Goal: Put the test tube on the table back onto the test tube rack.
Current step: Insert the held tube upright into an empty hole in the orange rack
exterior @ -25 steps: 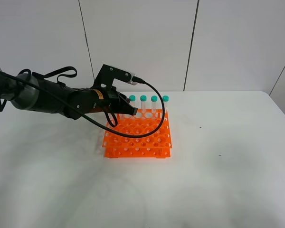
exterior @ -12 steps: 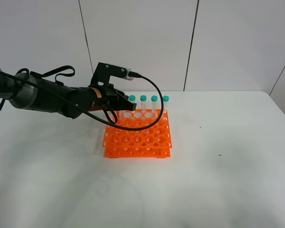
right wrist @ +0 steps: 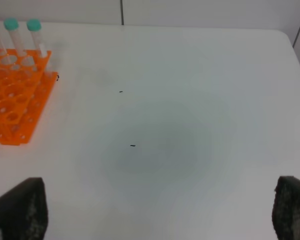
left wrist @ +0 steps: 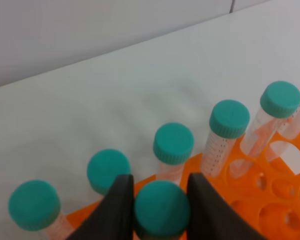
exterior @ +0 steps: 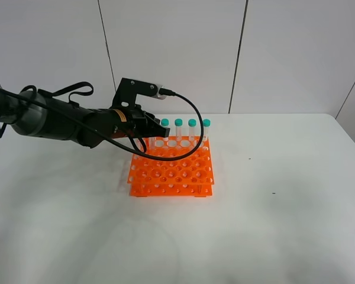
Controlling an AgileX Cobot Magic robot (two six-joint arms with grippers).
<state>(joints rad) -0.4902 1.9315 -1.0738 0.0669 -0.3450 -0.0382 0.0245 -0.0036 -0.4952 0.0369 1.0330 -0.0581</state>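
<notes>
The orange test tube rack (exterior: 171, 168) stands on the white table (exterior: 272, 225). Several teal-capped tubes (exterior: 178, 122) stand upright along its back row. My left gripper (exterior: 144, 141) hovers over the rack's back left corner. In the left wrist view its black fingers (left wrist: 117, 202) press both sides of the teal cap of a test tube (left wrist: 161, 209), just in front of the back-row caps (left wrist: 173, 143). That tube's lower part is hidden. My right gripper (right wrist: 155, 210) is open and empty over bare table, right of the rack (right wrist: 12, 100).
A black cable (exterior: 192, 118) loops from the left wrist over the rack's back row. Small dark specks (right wrist: 132, 145) lie on the table right of the rack. A white panelled wall (exterior: 177, 53) stands behind the table.
My left gripper barely moved over the rack's back left corner, then held still. The rack and standing tubes did not move.
</notes>
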